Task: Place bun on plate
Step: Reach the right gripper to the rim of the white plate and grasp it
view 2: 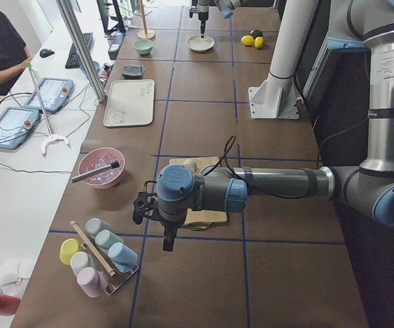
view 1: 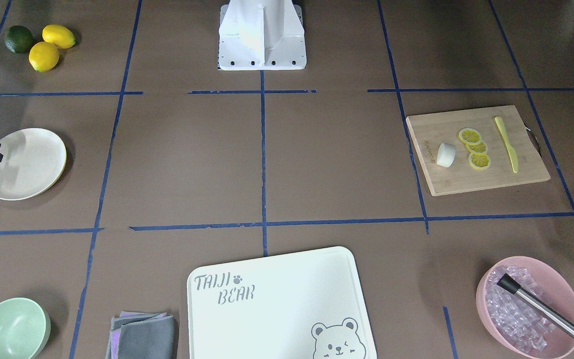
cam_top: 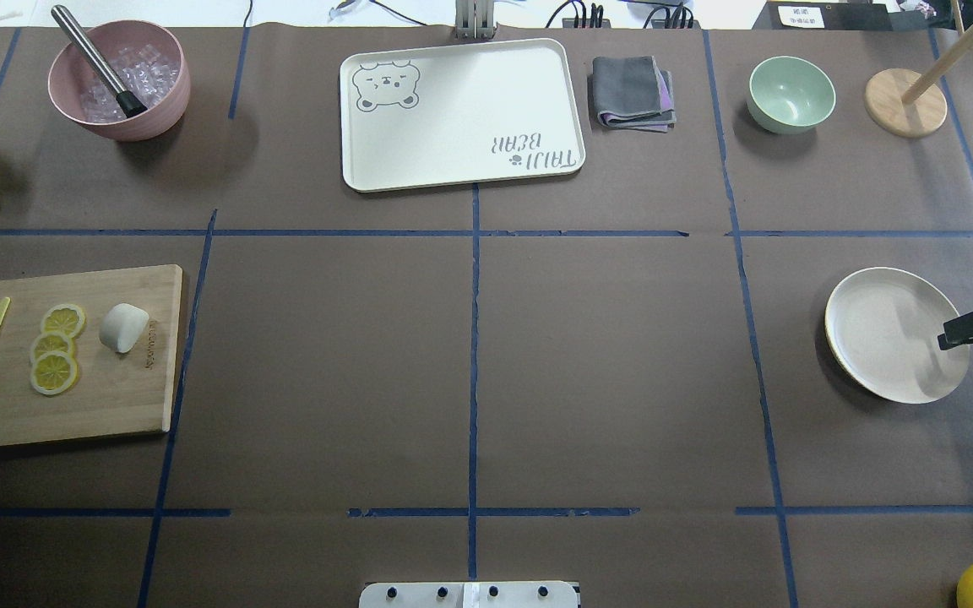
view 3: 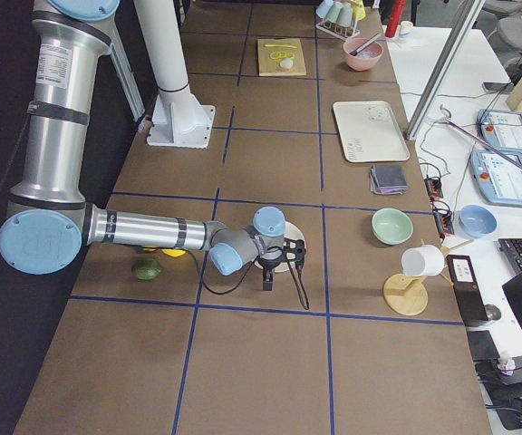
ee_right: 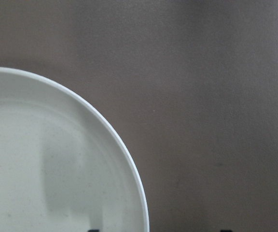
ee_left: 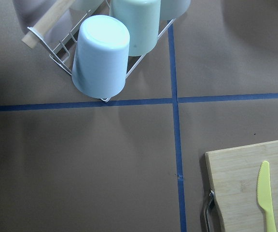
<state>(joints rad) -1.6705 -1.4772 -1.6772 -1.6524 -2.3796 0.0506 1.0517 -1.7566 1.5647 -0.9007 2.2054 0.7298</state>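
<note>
Lemon slices (cam_top: 54,346) just beside bun (cam_top: 123,328); yellow knife beyond them

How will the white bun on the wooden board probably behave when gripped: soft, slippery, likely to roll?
The bun looks smooth and rounded, so it may slip in a grip or roll if nudged. It is small, so probably light. Its softness cannot be judged from here.

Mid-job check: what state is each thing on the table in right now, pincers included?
bun, loose on the wooden board, ungripped
plate, empty
right pincer, open, above the plate's edge
left pincer, open, empty, above the table
green bowl, upright, empty
pink bowl, full of clear cubes
cloth, folded
</note>
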